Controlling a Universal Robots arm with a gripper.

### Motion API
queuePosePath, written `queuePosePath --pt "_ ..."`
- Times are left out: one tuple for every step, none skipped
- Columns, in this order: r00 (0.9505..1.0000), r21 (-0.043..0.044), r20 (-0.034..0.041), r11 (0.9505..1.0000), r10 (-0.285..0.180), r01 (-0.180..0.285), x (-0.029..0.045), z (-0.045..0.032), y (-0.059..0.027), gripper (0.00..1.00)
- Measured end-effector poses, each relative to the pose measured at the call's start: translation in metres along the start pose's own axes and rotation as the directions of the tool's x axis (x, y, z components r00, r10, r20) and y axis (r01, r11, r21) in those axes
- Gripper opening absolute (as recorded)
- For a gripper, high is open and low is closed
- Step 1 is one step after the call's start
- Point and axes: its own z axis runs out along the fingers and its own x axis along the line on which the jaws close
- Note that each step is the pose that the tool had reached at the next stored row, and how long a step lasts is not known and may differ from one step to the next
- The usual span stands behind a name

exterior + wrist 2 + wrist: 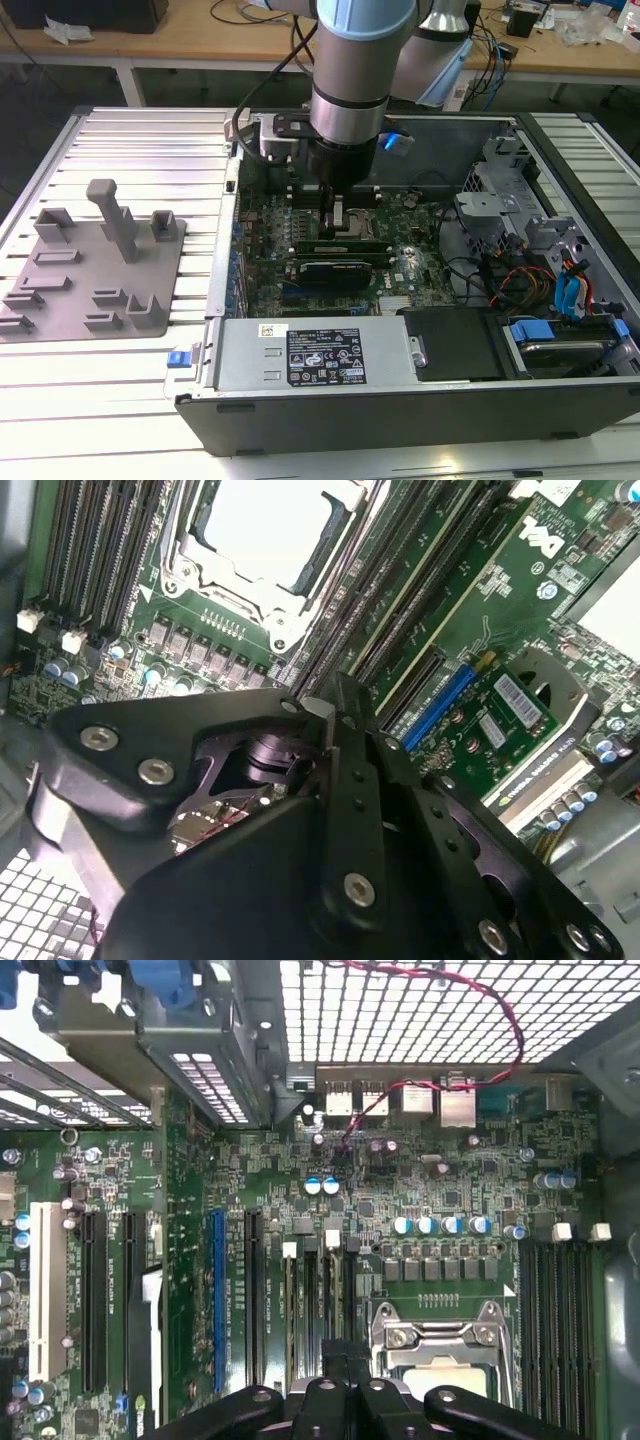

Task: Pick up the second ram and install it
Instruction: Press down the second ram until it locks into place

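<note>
We see one gripper low inside the open case, over the green motherboard beside its one metal-framed socket. The jaws stand shut. One thin green ram lies along the board just beside the gripper. One grey plastic tray sits on the ribbed counter. One printed label marks the metal box.
</note>
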Motion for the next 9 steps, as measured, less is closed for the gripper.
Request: queuePosePath --pt "1.0000 0.0001 0.0000 1.0000 0.000 0.000 0.0001 0.0019 0.0009 0.08" --pt "1.0000 0.0001 0.0000 1.0000 0.000 0.000 0.0001 0.0035 0.0015 0.08" --pt "1.0000 0.0001 -0.0001 1.0000 0.000 0.000 0.0001 0.0061 0.0020 0.08" --pt "1.0000 0.0001 -0.0004 1.0000 0.000 0.000 0.0002 0.0076 0.0020 0.08" --pt "1.0000 -0.0004 -0.0010 1.0000 0.000 0.000 0.0003 0.0105 0.0021 0.08" --pt "1.0000 0.0001 -0.0006 1.0000 0.000 0.000 0.0003 0.0111 0.0021 0.08" --pt "1.0000 -0.0002 -0.0009 1.0000 0.000 0.000 0.0003 0.0125 0.0020 0.08" --pt "1.0000 -0.0002 -0.0011 1.0000 0.000 0.000 0.0004 0.0129 0.0020 0.08" --pt "1.0000 0.0000 -0.0006 1.0000 0.000 0.000 0.0003 0.0132 0.0020 0.08"
